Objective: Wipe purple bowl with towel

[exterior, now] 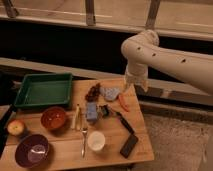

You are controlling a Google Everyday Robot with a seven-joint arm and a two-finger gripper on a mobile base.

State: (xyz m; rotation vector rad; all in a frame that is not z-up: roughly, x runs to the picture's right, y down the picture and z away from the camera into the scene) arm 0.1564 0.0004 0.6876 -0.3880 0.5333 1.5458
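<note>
The purple bowl [32, 150] sits at the front left corner of the wooden table [112, 152], upright and empty. A small grey-blue towel [110, 93] lies crumpled at the back middle of the table. My white arm reaches in from the right and bends down. Its gripper [131, 87] hangs over the back right edge of the table, just right of the towel and above an orange carrot [122, 102]. The gripper is far from the bowl.
A green tray [43, 90] stands at the back left. A brown bowl [53, 118], an apple [16, 127], a white cup [96, 141], a blue sponge [91, 111], cutlery [83, 136], a dark fruit cluster [93, 92] and a black flat object [129, 145] lie around.
</note>
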